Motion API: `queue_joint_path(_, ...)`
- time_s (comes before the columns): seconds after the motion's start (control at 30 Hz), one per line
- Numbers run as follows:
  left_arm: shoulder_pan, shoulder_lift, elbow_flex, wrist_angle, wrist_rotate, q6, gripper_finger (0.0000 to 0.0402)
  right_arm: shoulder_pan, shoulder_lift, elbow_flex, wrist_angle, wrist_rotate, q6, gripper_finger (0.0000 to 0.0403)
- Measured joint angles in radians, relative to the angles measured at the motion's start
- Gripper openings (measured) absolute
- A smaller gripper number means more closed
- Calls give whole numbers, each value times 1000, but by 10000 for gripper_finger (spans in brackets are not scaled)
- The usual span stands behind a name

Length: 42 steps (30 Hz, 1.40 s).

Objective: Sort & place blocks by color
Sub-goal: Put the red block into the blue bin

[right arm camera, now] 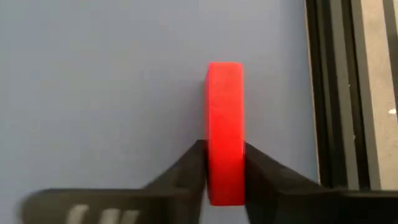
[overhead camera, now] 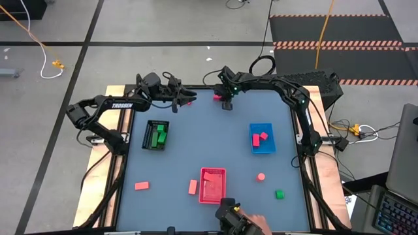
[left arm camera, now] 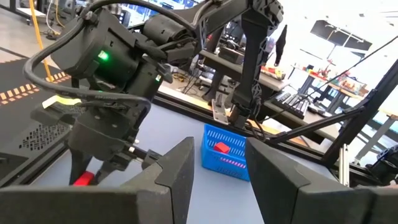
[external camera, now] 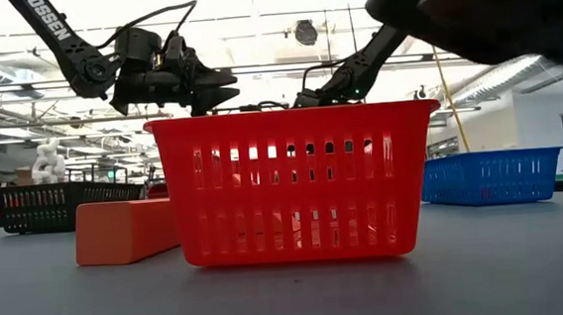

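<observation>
My right gripper [overhead camera: 223, 100] is at the table's far edge, shut on a red block [right arm camera: 224, 112], which also shows in the high view [overhead camera: 217, 97]. My left gripper [overhead camera: 185, 98] hangs level just to its left, open with nothing between its fingers [left arm camera: 180, 168]. The black tray [overhead camera: 155, 135] holds green blocks. The blue tray [overhead camera: 262, 138] holds red blocks. The red tray [overhead camera: 212, 185] stands near the front. Salmon blocks [overhead camera: 141, 186], [overhead camera: 192, 187], [overhead camera: 261, 176] and a green block [overhead camera: 279, 194] lie flat on the table. My right gripper pinches the red block's two long sides [right arm camera: 224, 163] between its two fingers, near the end closest to the wrist. The fingers slant down from above and lie along the block. The block's far end points away from the fingers; whether it rests on the table I cannot tell.
The table's dark far rail [right arm camera: 333, 93] runs close beside the held block. A person's hand [overhead camera: 253, 222] and a dark device are at the table's front edge. Bare table lies between the trays in the middle.
</observation>
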Motion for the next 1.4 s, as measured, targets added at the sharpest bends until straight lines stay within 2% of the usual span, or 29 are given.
queue_joint_path(0.03,0,0,0,-2,0,1,145,0,-1,0,-5,0,-6,43)
queue_joint_path(0.13,0,0,0,-6,-2,7,145,2,-9,0,-28,10,8,47)
queue_joint_path(0.37,3,0,0,-67,-53,57,145,52,-158,0,-236,165,61,47)
queue_joint_path(0.5,12,0,0,-88,-96,59,145,106,-284,0,-382,178,208,47)
queue_joint_path(0.7,42,0,0,-95,-109,79,145,217,-448,0,-639,182,440,47)
queue_joint_path(0.9,98,0,0,-107,-171,56,145,327,-538,-4,-886,249,776,47)
queue_joint_path(1.13,150,0,0,-109,-172,21,145,436,-627,-178,-975,250,1071,47)
queue_joint_path(1.4,152,0,0,-106,-172,27,145,524,-734,-441,-909,189,1287,47)
